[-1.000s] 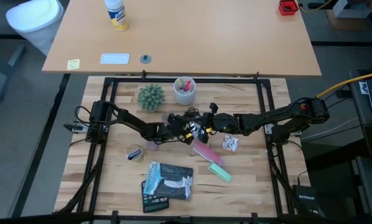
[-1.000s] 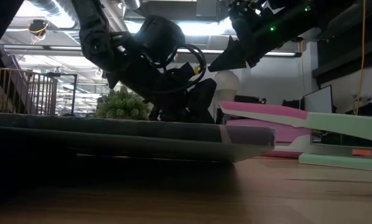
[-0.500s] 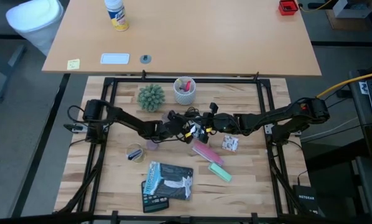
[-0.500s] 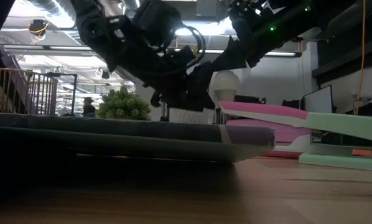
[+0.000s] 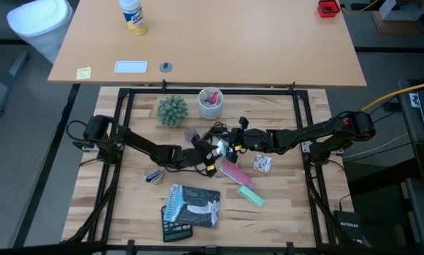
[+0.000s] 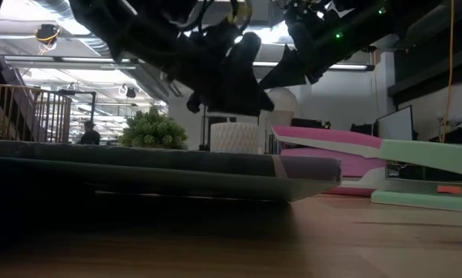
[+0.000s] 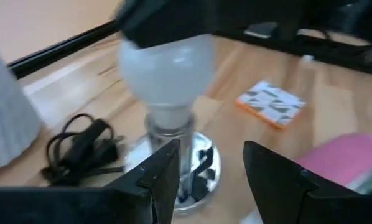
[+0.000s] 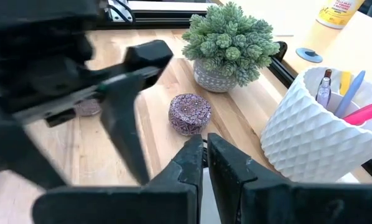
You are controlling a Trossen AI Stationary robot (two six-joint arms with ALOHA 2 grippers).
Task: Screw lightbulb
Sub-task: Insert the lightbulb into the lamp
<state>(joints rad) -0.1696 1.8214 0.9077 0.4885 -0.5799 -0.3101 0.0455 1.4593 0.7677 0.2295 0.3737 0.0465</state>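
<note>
The lightbulb (image 7: 167,71) stood upright at the centre left of the left wrist frame, its screw base seated in the shiny disc fixture (image 7: 195,165) on the desk (image 7: 335,93). The left pincer (image 7: 208,165) sat released, fingers apart just short of the base. The right pincer (image 8: 204,155) was clenched over the globe. Seating looked begun; how tight it was, I could not tell.

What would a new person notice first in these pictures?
Probably the lightbulb, standing upright in a shiny silver fixture at the table's middle. The open left gripper is near the fixture, apart from the bulb, and the right gripper reaches in from the opposite side. Behind stand a green plant and a white pen cup.
</note>
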